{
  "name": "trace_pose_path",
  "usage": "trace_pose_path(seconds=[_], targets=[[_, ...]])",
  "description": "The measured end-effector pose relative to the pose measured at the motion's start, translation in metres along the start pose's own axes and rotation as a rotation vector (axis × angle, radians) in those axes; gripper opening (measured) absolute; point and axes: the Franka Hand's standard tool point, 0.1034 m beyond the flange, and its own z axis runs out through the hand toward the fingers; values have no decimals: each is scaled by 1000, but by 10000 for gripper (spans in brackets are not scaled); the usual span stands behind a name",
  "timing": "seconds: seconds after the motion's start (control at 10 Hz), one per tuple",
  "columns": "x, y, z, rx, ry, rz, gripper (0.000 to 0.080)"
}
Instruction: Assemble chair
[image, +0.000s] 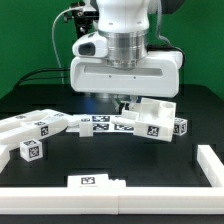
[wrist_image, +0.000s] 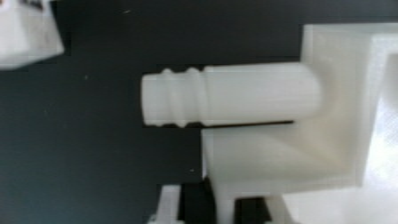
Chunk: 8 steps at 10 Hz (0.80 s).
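I have the gripper (image: 122, 101) closed on the half-built chair (image: 152, 118) on the counter (image: 185, 150), with its threaded peg (wrist_image: 231, 95) close ahead. Loose pieces (image: 30, 135) crowd the exterior view's left; the marker board (image: 95, 182) lies apart.

The exterior view faces the arm (image: 125, 45) across the counter (image: 170, 160), slightly from above. The wrist view looks closely at a chair piece (wrist_image: 267, 100) both share.
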Motion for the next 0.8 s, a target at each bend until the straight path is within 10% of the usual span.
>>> trace_pose_path(seconds=[0.1,0.2,0.6,0.8], targets=[[-2,-8,2,10,-8,186,28],[0,-11,3,80,-5,294,28],[-4,-20,4,107,-37,536,28],[18,-19,11,126,-94,899,28]])
